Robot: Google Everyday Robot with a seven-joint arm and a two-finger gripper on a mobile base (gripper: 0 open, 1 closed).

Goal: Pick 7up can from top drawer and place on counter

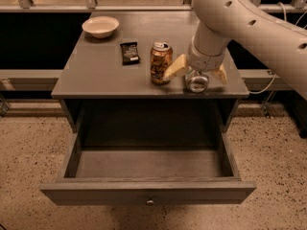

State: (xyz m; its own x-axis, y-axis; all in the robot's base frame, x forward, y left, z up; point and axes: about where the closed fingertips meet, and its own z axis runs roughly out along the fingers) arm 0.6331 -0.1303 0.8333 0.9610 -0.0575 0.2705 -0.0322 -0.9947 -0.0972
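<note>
The 7up can (196,82) lies on its side on the counter (96,66) near its front right edge, its silvery end facing the front. My gripper (198,72) reaches down from the upper right and sits right over the can, open. Its two yellowish fingers (175,66) are spread wide to either side of the can and do not touch it. The top drawer (148,164) is pulled out below the counter and nothing shows inside it. Its small knob (150,201) is on the front panel.
A copper-brown can (160,62) stands just left of the gripper's left finger. A dark snack packet (129,52) lies further left and a white bowl (100,26) sits at the back left. The white arm (249,23) crosses the upper right. Speckled floor surrounds the cabinet.
</note>
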